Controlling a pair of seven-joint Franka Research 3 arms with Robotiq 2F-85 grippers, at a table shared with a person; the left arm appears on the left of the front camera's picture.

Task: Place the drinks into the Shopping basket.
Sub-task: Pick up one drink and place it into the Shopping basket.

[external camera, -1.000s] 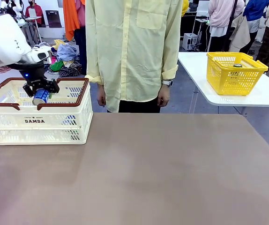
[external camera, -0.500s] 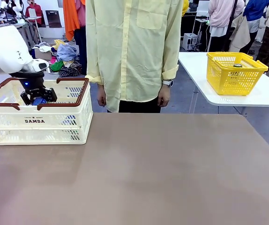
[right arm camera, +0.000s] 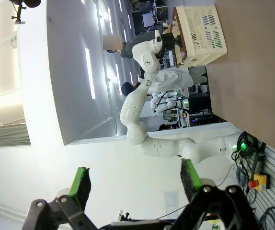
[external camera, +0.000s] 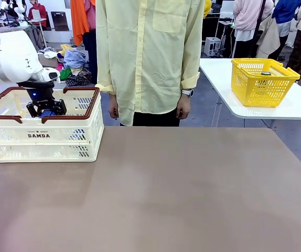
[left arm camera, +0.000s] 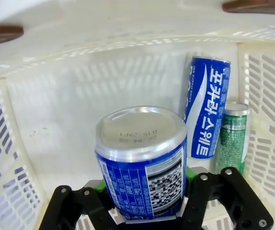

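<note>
Inside the Shopping basket (external camera: 43, 135), the left gripper (external camera: 46, 110) hangs below the dark red-brown rim with a blue can (left arm camera: 141, 160) between its jaws, the can's silver base turned toward the wrist camera and its long axis running along the fingers, down toward the basket floor. The green pads (left arm camera: 190, 171) sit at the can's flanks; whether they grip it or have just let go cannot be told from these views. Farther in, against the basket's slotted wall, a second blue can (left arm camera: 205, 112) and a green can (left arm camera: 233, 136) lie side by side, just touching, close beside the one between the jaws. The release looks to turn on the can resting on the floor before the jaws spread. The right gripper (right arm camera: 133, 184) is away from the basket, its jaws wide apart and holding nothing, so the left arm is the nearer. A person (external camera: 149, 60) stands beyond the basket, hands down.
</note>
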